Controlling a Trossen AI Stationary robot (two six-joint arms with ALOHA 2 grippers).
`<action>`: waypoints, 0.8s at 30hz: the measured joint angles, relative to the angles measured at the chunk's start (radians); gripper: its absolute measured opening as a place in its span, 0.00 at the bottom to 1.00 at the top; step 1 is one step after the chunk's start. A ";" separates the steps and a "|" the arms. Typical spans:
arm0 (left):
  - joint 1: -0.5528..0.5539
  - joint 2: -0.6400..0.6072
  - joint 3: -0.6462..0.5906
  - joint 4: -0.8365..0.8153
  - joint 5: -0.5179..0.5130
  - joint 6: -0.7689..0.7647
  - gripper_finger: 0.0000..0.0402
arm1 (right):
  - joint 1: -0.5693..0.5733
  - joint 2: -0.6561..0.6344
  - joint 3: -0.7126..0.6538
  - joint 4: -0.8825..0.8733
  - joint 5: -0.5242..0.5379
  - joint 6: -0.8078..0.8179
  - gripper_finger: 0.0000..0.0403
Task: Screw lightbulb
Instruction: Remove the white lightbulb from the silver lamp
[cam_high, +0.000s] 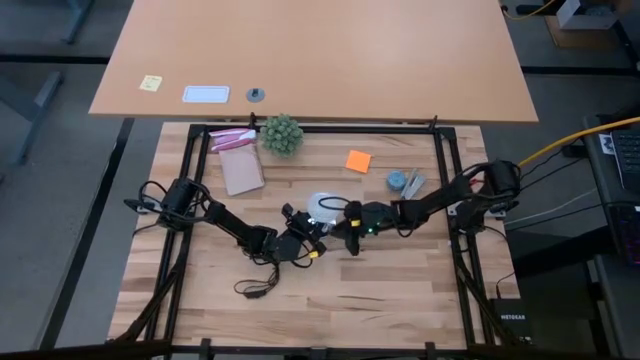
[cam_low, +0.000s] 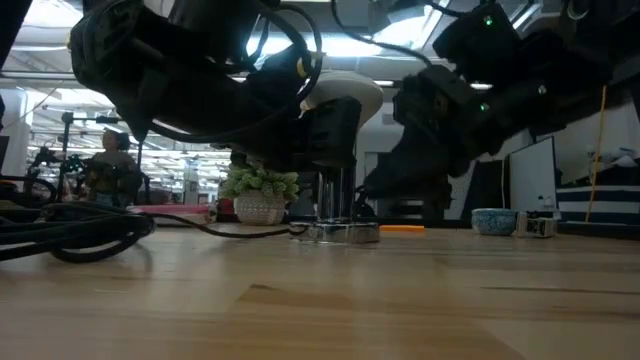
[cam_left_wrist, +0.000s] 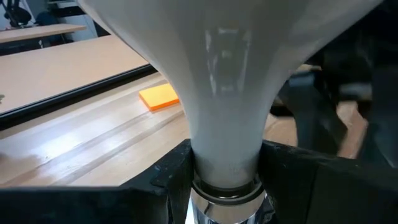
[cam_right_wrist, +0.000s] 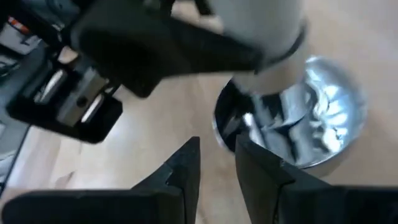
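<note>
The lightbulb (cam_low: 345, 95) is a frosted white globe with a narrow neck and a silvery screw end (cam_low: 335, 195). It stands upright over the round silvery socket disc (cam_low: 335, 233) at the table's middle, and the disc's black cord runs off along the table. My left gripper (cam_high: 306, 234) is shut on the bulb. My right gripper (cam_right_wrist: 214, 155) comes from the table's right. Its fingers are almost together, with their tips beside the socket disc's upright metal stem, well above the disc. My left gripper pinches the bulb's narrow white neck (cam_left_wrist: 227, 155) between its two fingers (cam_left_wrist: 168, 177), just above the metal screw end (cam_left_wrist: 227, 199). The fingers come level from the table's left and lie across the neck. The bulb stands upright, globe up, with its screw end at the top of the metal stem, well above the socket disc. My right gripper has its fingertips (cam_right_wrist: 189, 155) well above the socket disc, beside the stem, slanting down from the table's right; I cannot tell whether they touch it.
A spiky green ball plant (cam_high: 281, 134) stands at the far side and an orange note (cam_high: 358, 160) lies right of it. A pinkish pad (cam_high: 238, 165) lies far left, a small blue bowl (cam_high: 398, 181) far right. A loose black cable (cam_high: 255, 288) lies near the front.
</note>
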 joint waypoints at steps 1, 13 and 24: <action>0.000 0.000 0.000 0.002 0.000 0.000 0.38 | -0.009 -0.024 0.000 -0.023 0.015 -0.015 0.25; 0.084 -0.001 -0.002 0.071 0.066 -0.061 0.38 | -0.109 -0.358 0.000 -0.434 0.260 -0.181 0.25; 0.176 0.004 0.044 0.130 0.228 0.007 0.38 | -0.239 -0.455 0.000 -0.601 0.296 -0.262 0.25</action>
